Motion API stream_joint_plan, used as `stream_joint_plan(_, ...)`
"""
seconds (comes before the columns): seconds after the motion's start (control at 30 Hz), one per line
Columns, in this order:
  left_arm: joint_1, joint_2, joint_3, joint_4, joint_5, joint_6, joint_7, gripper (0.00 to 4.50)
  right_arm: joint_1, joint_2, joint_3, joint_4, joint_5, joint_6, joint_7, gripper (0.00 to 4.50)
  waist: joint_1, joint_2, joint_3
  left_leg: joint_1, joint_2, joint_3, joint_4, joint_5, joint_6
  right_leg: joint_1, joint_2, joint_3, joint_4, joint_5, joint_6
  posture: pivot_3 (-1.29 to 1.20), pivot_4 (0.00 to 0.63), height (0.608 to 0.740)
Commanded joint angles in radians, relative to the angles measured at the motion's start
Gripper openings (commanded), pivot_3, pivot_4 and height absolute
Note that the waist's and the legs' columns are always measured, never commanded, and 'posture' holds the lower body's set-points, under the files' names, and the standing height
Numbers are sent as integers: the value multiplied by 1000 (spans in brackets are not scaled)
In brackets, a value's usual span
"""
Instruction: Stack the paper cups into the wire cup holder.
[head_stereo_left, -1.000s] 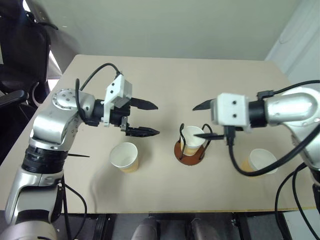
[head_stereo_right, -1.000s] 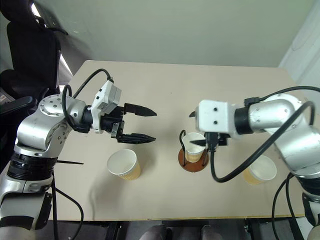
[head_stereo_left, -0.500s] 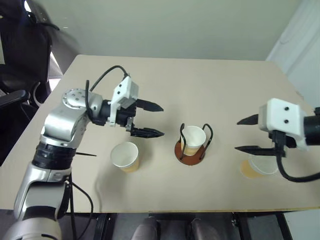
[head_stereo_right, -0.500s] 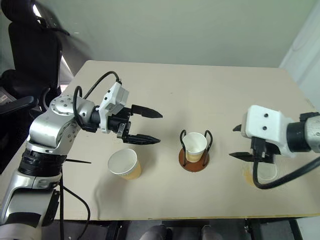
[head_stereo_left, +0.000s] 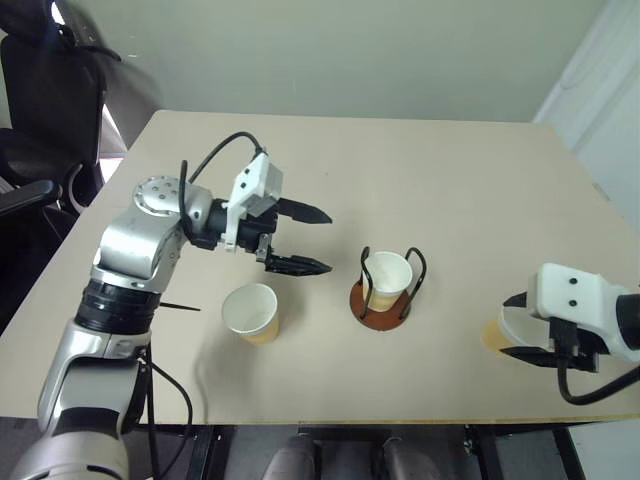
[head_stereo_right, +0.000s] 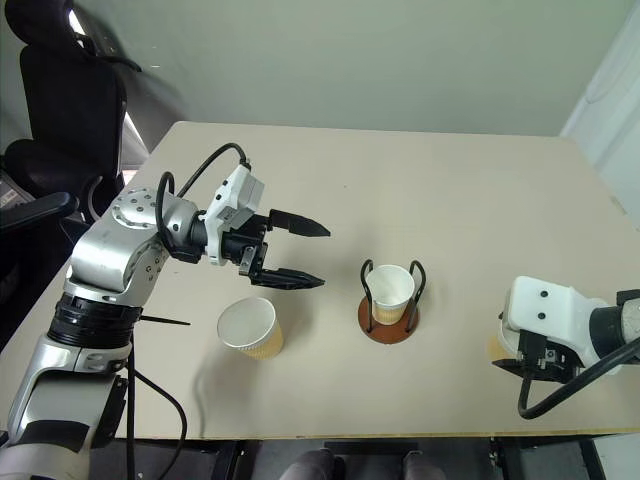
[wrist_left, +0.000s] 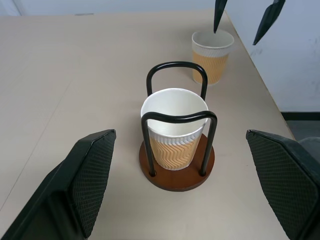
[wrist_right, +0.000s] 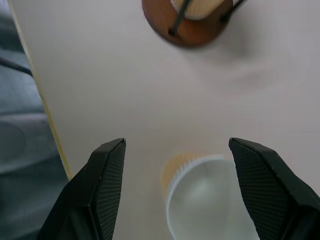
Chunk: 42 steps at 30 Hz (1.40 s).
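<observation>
The wire cup holder (head_stereo_left: 379, 304) stands mid-table on its reddish-brown base, with one paper cup (head_stereo_left: 387, 274) upright inside the black loops. A second paper cup (head_stereo_left: 250, 312) stands on the table to its left. My left gripper (head_stereo_left: 323, 241) hovers open above and behind that cup, pointing toward the holder, nothing between its fingers. A third paper cup (wrist_right: 200, 202) stands at the right near the front edge. My right gripper (head_stereo_left: 512, 326) is open well above it, its fingers (wrist_right: 107, 185) not touching it.
The beige table (head_stereo_left: 420, 170) ends close in front of the right cup, and its right edge is near too. A black chair (head_stereo_left: 40, 120) stands off the table's left side. In the left wrist view the right gripper's fingertips (wrist_left: 219, 12) hang over the far cup (wrist_left: 212, 52).
My right gripper left the holder, swung right and sank over the right-hand cup, staying open. The left gripper has stayed about where it was, open.
</observation>
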Motion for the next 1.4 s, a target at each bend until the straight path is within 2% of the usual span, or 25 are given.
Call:
stream_joint_plan(0.03, -11, 13, 21, -30, -11, -7, -13, 4500, 33, -6, -51, 15, -42, -47, 7, 3337, 0, 0, 0, 0, 0, 0, 0, 0, 0, 0, 0, 0, 0, 0, 0, 0, 150, 740)
stream_joint_plan(0.3, -10, 17, 26, -39, -13, 1, -11, 4500, 105, 1, -20, 75, -106, -139, -1, 3337, 0, 0, 0, 0, 0, 0, 0, 0, 1, 0, 0, 0, 0, 0, 0, 0, 150, 740)
stream_joint_plan(0.6, -11, 21, 28, -42, -14, 5, -7, 4500, 86, 2, 132, 127, -142, -216, -52, 3337, -1, 0, 0, 1, 0, 0, 1, 0, 1, 1, 0, 0, 1, 0, 0, 0, 150, 740)
stream_joint_plan(0.73, -9, 21, 28, -41, -13, 5, -5, 4500, 52, 5, 230, 149, -163, -244, -83, 2431, -2, 0, 0, 1, 0, 0, 1, 0, 1, 1, 0, 0, 1, 0, 0, 0, 150, 740)
stream_joint_plan(0.93, -6, 24, 30, -44, -14, 7, -1, 4500, -22, 13, 309, 162, -164, -259, -104, 194, -3, 0, 0, 1, 0, 0, 2, 0, 1, 1, 0, 0, 2, 0, 0, 0, 150, 740)
stream_joint_plan(0.97, -5, 25, 31, -46, -14, 8, 0, 4500, -34, 12, 311, 163, -162, -260, -105, 22, -3, 0, 0, 1, 0, 0, 2, 0, 1, 1, 0, 0, 2, 0, 0, 0, 150, 740)
stream_joint_plan(1.17, 0, 31, 36, -58, -18, 16, 4, 4500, -172, -6, 291, 152, -110, -248, -82, 22, -4, 0, 0, 1, 0, 0, 3, 0, 1, 1, 0, 0, 3, 0, 0, 0, 150, 740)
stream_joint_plan(1.4, 0, 30, 34, -63, -17, 21, 5, 4500, -652, 5, 402, 163, 8, -186, -47, 22, -12, 0, 0, 2, 0, 1, 4, 0, 2, 0, 1, 1, 6, 0, 0, 0, 150, 740)
